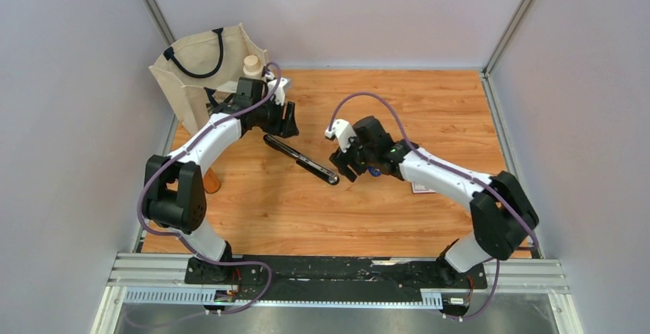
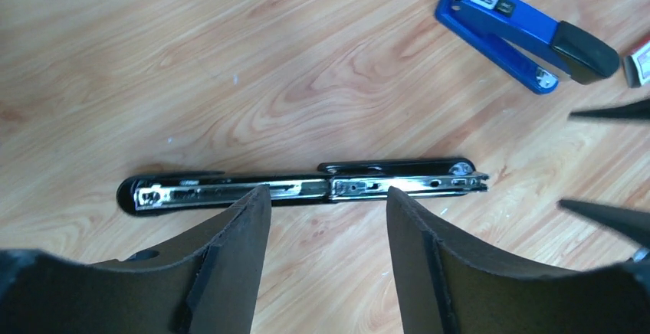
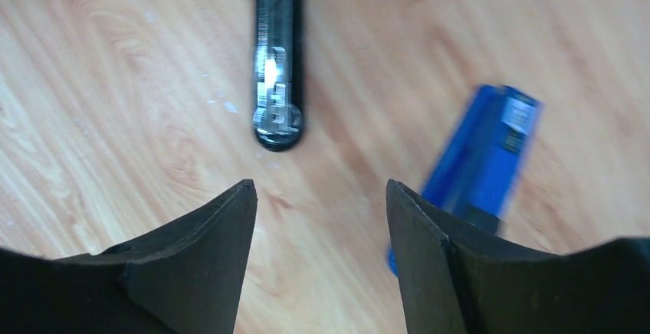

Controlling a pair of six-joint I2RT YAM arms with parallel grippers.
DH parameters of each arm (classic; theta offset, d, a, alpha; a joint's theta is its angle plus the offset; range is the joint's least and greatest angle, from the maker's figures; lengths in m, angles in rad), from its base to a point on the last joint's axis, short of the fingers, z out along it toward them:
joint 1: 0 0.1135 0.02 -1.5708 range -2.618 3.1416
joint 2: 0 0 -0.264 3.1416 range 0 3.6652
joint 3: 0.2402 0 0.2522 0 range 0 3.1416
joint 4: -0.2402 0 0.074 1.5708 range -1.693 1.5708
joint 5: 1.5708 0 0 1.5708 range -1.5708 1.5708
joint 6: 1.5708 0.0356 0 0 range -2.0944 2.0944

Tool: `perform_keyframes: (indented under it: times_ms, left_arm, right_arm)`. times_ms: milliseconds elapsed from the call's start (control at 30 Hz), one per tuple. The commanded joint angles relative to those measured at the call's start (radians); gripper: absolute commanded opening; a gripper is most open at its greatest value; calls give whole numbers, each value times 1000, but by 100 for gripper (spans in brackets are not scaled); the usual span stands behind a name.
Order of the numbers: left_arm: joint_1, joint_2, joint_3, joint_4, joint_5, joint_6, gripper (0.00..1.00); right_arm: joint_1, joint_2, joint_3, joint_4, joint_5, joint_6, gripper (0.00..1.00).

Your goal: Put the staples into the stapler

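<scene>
A black stapler (image 1: pixel 300 158) lies folded out flat on the wooden table, its shiny metal channel (image 2: pixel 306 188) facing up. My left gripper (image 1: pixel 288 124) hovers by its far-left end, open, with nothing between the fingers; in the left wrist view the gripper (image 2: pixel 328 191) stands just short of the channel. My right gripper (image 1: pixel 344 167) is open and empty at the stapler's other end (image 3: pixel 277 66), as the gripper (image 3: pixel 320 185) shows in its own view. A blue stapler (image 2: pixel 521 35) lies closed beside the right gripper. The white box of staples (image 1: pixel 422 188) rests under the right forearm.
A beige tote bag (image 1: pixel 203 70) with dark handles stands at the table's back-left corner, a white bottle with a beige cap in its right side. A brown wooden piece (image 1: pixel 211 181) sits by the left arm's elbow. Grey walls close in the table on three sides.
</scene>
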Motion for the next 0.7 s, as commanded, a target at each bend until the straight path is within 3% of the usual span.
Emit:
perform_keyframes:
  times_ms: [0,133,433,667]
  left_arm:
    - [-67,-47,89,-8,51,125,70]
    - [-182,-4,226,-98,80,360,79]
    - [-443,256,634,-354,-30,928,84]
    - [-579,436,691,-459,-70,1236,84]
  right_arm:
    - [-101,-144,-39,-34,69,-46,67]
    - [-265,-266,-100,-81,12,-38,67]
    - [-701,-541,-140,-152,-187,19,77]
    - [-856,-610,-159,-123,-229,42,84]
